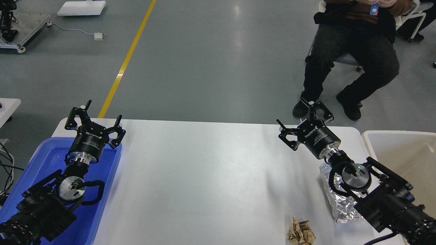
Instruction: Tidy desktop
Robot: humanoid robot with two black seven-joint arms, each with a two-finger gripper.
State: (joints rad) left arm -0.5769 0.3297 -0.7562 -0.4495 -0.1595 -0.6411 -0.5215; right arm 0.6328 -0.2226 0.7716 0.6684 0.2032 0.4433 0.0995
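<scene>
Nearest the camera, a crumpled brown paper ball (300, 232) is lying on the counter (204, 177) at the front edge, much nearer than the right gripper (301, 120). Just right of it, a crinkled foil wrapper (337, 204) is sitting on the counter, partly hidden under the right arm's wrist, nearer the camera than the right gripper. The white counter is taking up the middle of the view, running between both arms and bare across its centre. Left arm is coming in over the blue tray (105, 190), which is sitting at the counter's left end, overhanging its edge. Left gripper (93, 115) is hovering above the tray's far edge, fingers spread wide, nothing between them. Right gripper is hovering over the far right corner of the counter, fingers also spread wide and holding nothing. The beige bin (402, 153) is standing just right of the right gripper, beside the counter's right end. Beyond the counter, grey floor with a yellow line (127, 59) running away past the left gripper. A seated person (354, 51) in dark trousers is sitting far beyond the right gripper, shoes near the counter's far edge.
</scene>
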